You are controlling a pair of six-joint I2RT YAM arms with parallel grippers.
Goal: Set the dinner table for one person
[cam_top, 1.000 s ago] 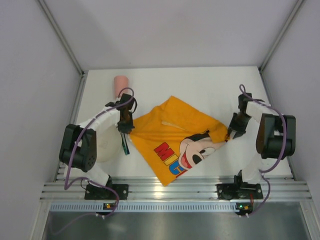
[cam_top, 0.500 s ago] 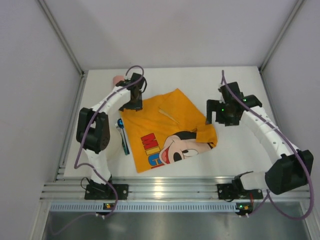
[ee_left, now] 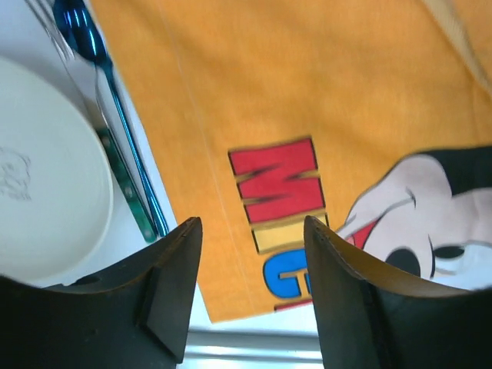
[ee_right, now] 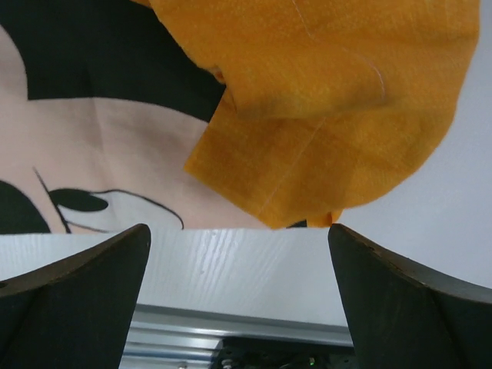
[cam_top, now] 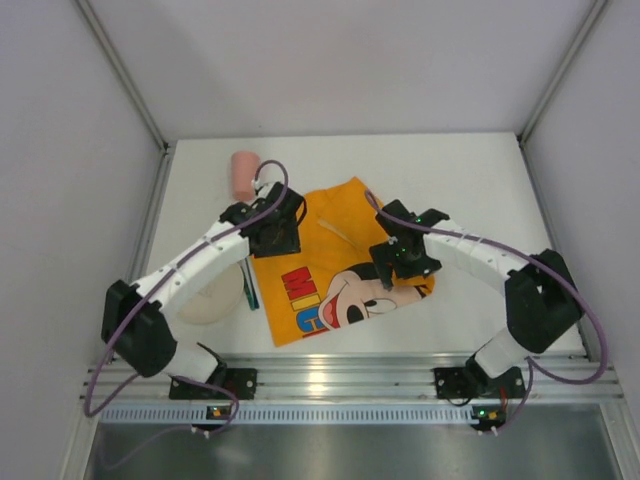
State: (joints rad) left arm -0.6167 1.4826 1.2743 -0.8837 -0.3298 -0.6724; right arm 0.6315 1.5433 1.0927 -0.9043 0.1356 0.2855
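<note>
The dinner table (cam_top: 450, 170) is a plain white top. An orange Mickey Mouse mat (cam_top: 330, 262) lies on it, its right corner folded over (ee_right: 323, 146). My left gripper (cam_top: 274, 238) hovers over the mat's left part, open with nothing between its fingers (ee_left: 173, 284). In the left wrist view the mat (ee_left: 254, 100) shows its red and blue letters. My right gripper (cam_top: 397, 265) hangs over Mickey's face near the folded corner, wide open and empty (ee_right: 240, 231).
A pink cup (cam_top: 243, 174) lies at the back left. A cream plate (cam_top: 208, 302) sits left of the mat, also in the left wrist view (ee_left: 46, 192). A blue spoon (ee_left: 92, 46) and a green-handled utensil (ee_left: 127, 188) lie between plate and mat. An aluminium rail (cam_top: 340, 378) borders the near edge.
Both grippers let go of the mat's corners and opened. Both arms then swung inward over the mat. The mat now lies shifted left, its right corner folded.
</note>
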